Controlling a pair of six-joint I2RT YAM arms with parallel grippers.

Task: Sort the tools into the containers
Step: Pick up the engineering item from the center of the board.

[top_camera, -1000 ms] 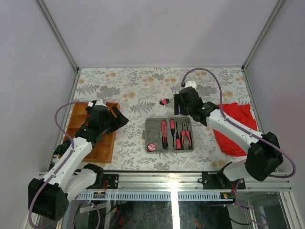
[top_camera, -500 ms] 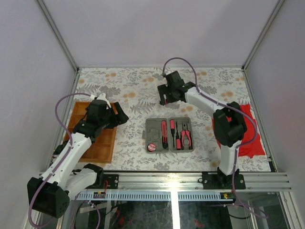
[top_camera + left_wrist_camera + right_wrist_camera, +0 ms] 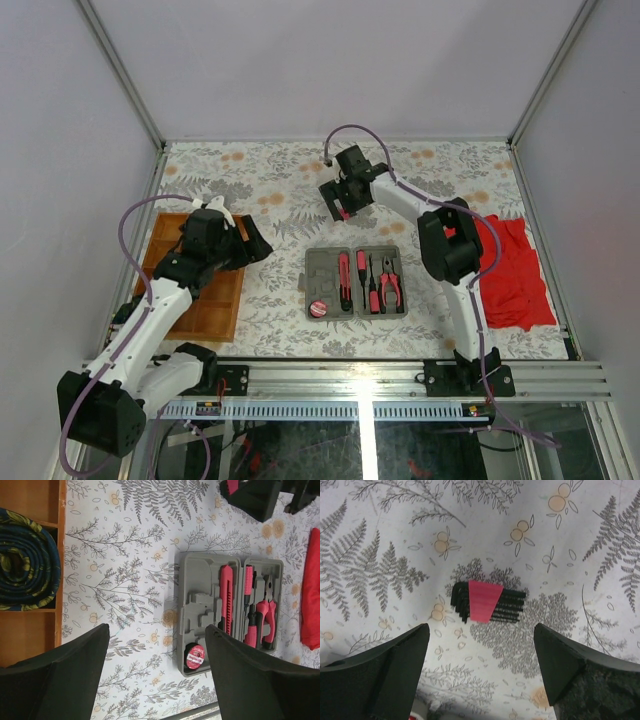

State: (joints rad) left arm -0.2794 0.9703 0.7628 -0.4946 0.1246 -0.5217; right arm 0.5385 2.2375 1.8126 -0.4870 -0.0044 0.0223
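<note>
Left fingers (image 3: 65, 680): spread wide, holding nothing, poised over the bench (image 3: 270, 190) between the wooden tray (image 3: 215, 310) and the grey case (image 3: 322, 272).

Right fingers (image 3: 380, 680): spread wide, holding nothing, at the far middle of the bench. They are pointed down over a hex key set (image 3: 485, 601). The set is a fan of black keys in a pink-red holder and lies flat on the floral covering. In the wrist view it sits between the two fingers and clear of both.

Grey case: open flat at the near middle of the bench.
- Pink-handled pliers (image 3: 391, 288) are seated in its right half.
- A pink-and-black screwdriver (image 3: 371, 283) lies just left of the pliers.
- A longer pink-handled tool (image 3: 344, 277) lies in the left half, beside the hinge. Its exact type cannot be told.
- A round pink disc (image 3: 319, 309) sits at the near left corner of the case.

Wooden tray: at the left edge of the bench, partly covered by the left arm. One compartment holds a roll of dark blue and green leaf-patterned material (image 3: 22, 560).

Red cloth (image 3: 515, 280): crumpled at the right side of the bench, well apart from the case.
</note>
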